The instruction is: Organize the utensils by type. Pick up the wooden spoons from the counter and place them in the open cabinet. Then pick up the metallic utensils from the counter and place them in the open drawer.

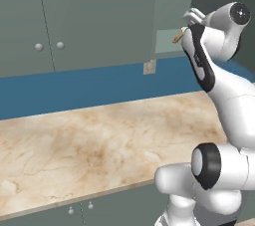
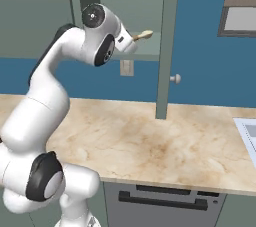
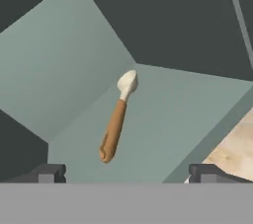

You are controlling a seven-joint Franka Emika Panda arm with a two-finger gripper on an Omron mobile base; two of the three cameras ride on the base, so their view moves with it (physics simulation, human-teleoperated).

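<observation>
One wooden spoon (image 3: 117, 119) with a cream bowl and orange-brown handle lies flat on the shelf of the open cabinet (image 3: 168, 119). My gripper (image 3: 127, 171) hovers just in front of the spoon, open, its fingertips (image 3: 49, 171) wide apart and holding nothing. From the base, the spoon (image 2: 142, 35) pokes past my raised hand on the cabinet shelf (image 2: 147, 53), and its handle end (image 1: 178, 36) shows at the cabinet (image 1: 199, 21). The counter (image 1: 99, 140) below is bare marble. The metallic utensils are out of view, and the drawer below the counter is closed.
The cabinet's open door (image 2: 167, 46) with a round knob (image 2: 175, 78) stands edge-on to the right of my hand. Closed upper cabinets (image 1: 50, 16) hang to the left. A wall outlet (image 2: 126, 67) sits under the shelf. A sink edge (image 2: 247, 133) lies at far right.
</observation>
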